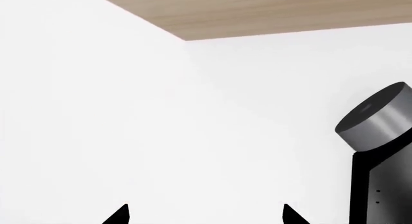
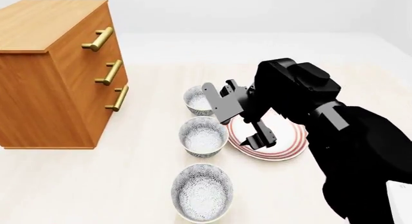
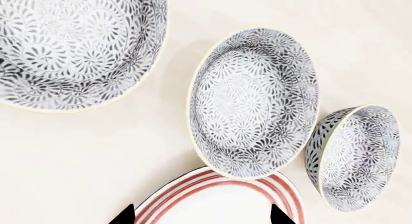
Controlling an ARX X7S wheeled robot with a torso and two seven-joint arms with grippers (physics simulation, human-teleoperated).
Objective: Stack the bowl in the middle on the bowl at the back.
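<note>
The bowl in the middle (image 2: 202, 136) sits upright on the counter (image 2: 96, 185), in a row of 3 between the bowl at the back (image 2: 197, 100) and the front bowl (image 2: 202, 191), just beside the red-ringed plate (image 2: 283, 147). The right end effector (image 2: 248, 122) hovers over that plate, released and empty. The left end effector (image 1: 204, 215) shows only 2 spread fingertips, released, facing a white wall.

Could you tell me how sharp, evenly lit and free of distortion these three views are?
Head view: sharp, flat lighting, faint shadows under the bowls. Right wrist view: crisp pattern, but the middle bowl and back bowl look stretched toward the edges. Left wrist view: mostly featureless white, no glare.
</note>
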